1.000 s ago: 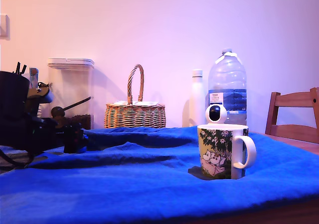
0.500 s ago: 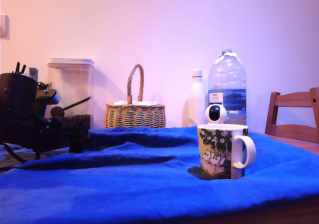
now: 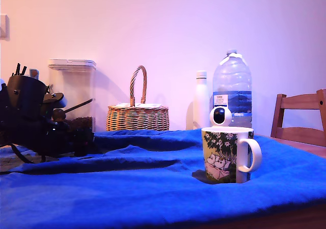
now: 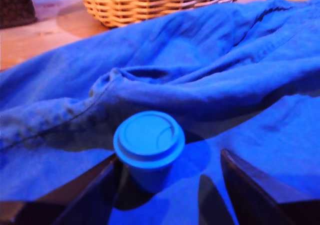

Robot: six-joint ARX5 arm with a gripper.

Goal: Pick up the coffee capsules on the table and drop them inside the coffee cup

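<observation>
A brown woven basket point(image 3: 137, 115) with a tall loop handle stands by the wall. On the exterior view's left is a clear box point(image 3: 73, 93) with a white lid. On its right are a white bottle point(image 3: 202, 99), a big water bottle point(image 3: 233, 88), a small round white camera point(image 3: 221, 116) and a wooden chair point(image 3: 300, 118).

open blue cloth point(image 3: 153, 188) between hand point(image 3: 84, 140) and mug point(image 3: 226, 155), basket point(image 3: 137, 114) behind

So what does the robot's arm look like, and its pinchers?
The arm is a chunky black machine with dark cables looping under it near the blue cloth. In the wrist view, the gripper has two dark, flat fingers with straight edges that narrow toward the tips. No markings show.
</observation>
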